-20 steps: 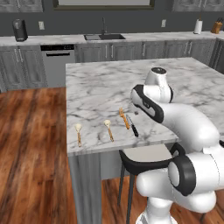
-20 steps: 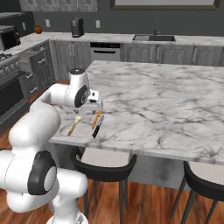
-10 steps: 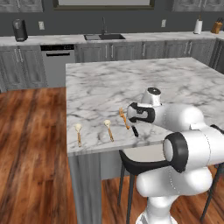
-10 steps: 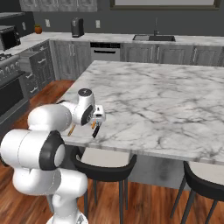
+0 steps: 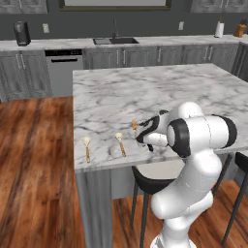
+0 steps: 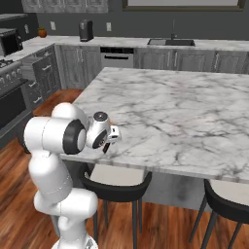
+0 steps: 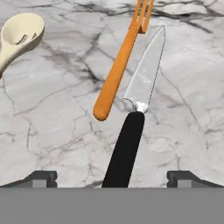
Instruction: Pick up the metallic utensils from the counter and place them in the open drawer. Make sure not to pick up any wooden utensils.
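On the white marble counter [image 7: 52,113] the knife [image 7: 127,146] lies with its black handle toward me and its silver blade pointing away. The orange-handled fork [image 7: 117,70] rests just left of the blade, almost touching it. One wooden spoon's pale bowl [image 7: 19,33] sits at the upper left. My gripper [image 7: 113,178] hovers low over the knife handle, open, with one fingertip on each side and nothing held. From the left base the gripper [image 5: 144,137] is at the counter's [image 5: 145,92] front edge, beside the fork [image 5: 134,124] and two wooden spoons [image 5: 120,144] [image 5: 87,147]. No open drawer shows.
Black stools [image 6: 116,182] stand under the counter's front edge below my arm. The back worktop carries a sink [image 5: 115,41] and a dishwasher front [image 5: 63,70]. A stove [image 6: 12,97] stands at the far left. Wood floor lies open to the left of the island.
My arm has folded down and the hand has dropped to the counter's front edge, over the knife and fork. The jaws stayed open; the utensils have not moved.
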You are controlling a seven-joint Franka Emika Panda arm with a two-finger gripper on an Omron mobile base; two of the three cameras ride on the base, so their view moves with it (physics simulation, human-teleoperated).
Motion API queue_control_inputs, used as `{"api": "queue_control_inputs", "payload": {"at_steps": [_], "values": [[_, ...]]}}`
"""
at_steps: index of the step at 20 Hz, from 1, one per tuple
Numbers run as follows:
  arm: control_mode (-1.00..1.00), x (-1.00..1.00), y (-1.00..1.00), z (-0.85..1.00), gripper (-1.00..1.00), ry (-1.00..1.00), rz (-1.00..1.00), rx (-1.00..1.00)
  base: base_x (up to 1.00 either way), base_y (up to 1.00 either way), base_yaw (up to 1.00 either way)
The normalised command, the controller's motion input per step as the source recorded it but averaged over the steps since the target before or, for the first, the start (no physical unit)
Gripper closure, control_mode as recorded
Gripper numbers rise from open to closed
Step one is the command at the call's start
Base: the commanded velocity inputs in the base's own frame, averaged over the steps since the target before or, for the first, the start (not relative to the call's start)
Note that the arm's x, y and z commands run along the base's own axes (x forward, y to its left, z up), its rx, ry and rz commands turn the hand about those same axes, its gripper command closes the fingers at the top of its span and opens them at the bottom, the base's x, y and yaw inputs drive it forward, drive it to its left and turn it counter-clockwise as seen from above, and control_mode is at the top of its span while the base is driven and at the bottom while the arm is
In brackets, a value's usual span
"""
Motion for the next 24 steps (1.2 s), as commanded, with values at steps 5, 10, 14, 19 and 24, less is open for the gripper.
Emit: {"api": "queue_control_inputs", "payload": {"at_steps": [5,10,14,19,24], "values": [[-1.0,0.38,-0.01,-0.35,-1.0,0.1,0.0,0.0,0.0,0.0,0.0],[-1.0,0.4,0.0,-0.49,1.0,0.06,0.0,0.0,0.0,0.0,0.0],[-1.0,0.24,0.0,-0.22,1.0,0.03,0.0,0.0,0.0,0.0,0.0],[-1.0,0.0,0.0,0.0,1.0,0.0,0.0,0.0,0.0,0.0,0.0],[-1.0,-0.26,0.0,0.0,1.0,0.0,0.0,0.0,0.0,0.0,0.0]]}}
